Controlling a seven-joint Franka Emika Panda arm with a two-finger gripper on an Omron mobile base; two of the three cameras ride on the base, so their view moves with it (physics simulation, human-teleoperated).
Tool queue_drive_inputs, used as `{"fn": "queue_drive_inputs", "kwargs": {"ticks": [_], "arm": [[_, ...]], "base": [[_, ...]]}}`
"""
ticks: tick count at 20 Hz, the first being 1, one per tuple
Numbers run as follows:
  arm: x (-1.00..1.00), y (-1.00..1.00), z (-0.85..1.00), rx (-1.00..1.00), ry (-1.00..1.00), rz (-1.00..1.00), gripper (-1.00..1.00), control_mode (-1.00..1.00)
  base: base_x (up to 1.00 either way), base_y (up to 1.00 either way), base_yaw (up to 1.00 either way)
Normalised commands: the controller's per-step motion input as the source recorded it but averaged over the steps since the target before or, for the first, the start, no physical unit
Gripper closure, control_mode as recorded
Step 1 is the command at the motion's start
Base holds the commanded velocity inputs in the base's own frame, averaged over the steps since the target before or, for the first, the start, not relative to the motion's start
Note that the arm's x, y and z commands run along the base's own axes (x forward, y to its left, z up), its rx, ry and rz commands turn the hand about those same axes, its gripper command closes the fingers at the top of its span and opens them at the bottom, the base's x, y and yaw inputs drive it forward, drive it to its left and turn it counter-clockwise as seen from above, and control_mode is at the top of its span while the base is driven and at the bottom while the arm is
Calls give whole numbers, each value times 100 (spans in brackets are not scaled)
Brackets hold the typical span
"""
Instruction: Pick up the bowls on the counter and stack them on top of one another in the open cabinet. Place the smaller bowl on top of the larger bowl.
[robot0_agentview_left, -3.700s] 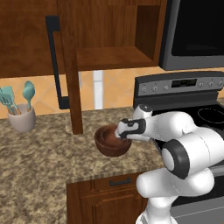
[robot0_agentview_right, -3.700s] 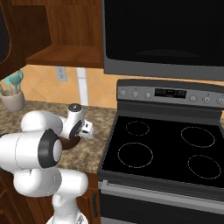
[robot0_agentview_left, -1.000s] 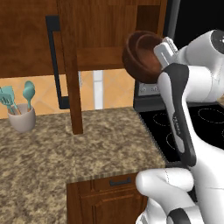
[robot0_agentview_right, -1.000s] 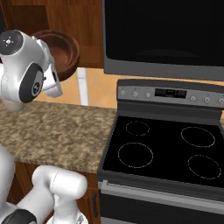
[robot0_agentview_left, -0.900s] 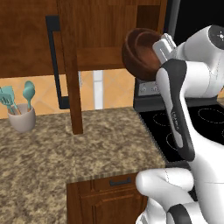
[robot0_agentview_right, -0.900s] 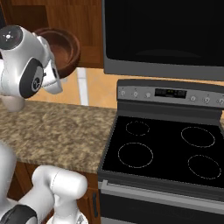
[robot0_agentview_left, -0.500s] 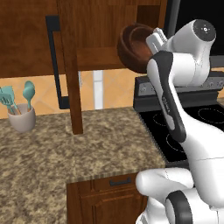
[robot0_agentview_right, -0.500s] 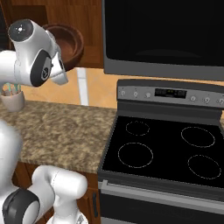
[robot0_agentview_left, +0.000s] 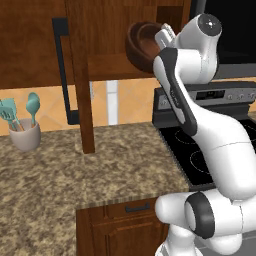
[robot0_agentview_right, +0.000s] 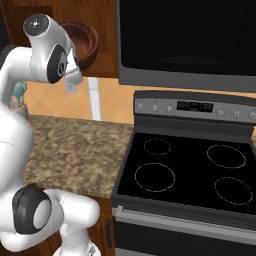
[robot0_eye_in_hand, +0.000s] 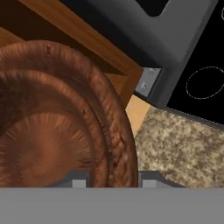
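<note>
Speckled granite forms the table (robot0_agentview_left: 100, 165), with a wooden drawer front (robot0_agentview_left: 120, 220) seen beneath its near edge and a black stovetop (robot0_agentview_right: 190, 175) set just beside it on the right. Toward the back left of the table, a white cup (robot0_agentview_left: 25, 142) of teal utensils is stood near the wall. Above the table, the open cabinet (robot0_agentview_left: 107, 65) is hung, its door (robot0_agentview_left: 80, 75) swung outward with a long black handle (robot0_agentview_left: 62, 70) seen beside it. At shelf height, the hand (robot0_eye_in_hand: 110, 181) is clenched on the rims of two nested dark reddish-brown bowls (robot0_agentview_left: 142, 45), one fingertip being placed inside the rims and one outside. The bowls are held tilted at the front of the cabinet opening, clear of the table.
</note>
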Motion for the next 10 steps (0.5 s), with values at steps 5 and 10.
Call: {"fn": "queue_drive_inputs", "kwargs": {"ticks": [5,10], "arm": [[54,19,0,-4,0,0,100,-100],[60,7,-4,0,0,0,100,-100]], "base": [[0,0,0],[0,0,0]]}}
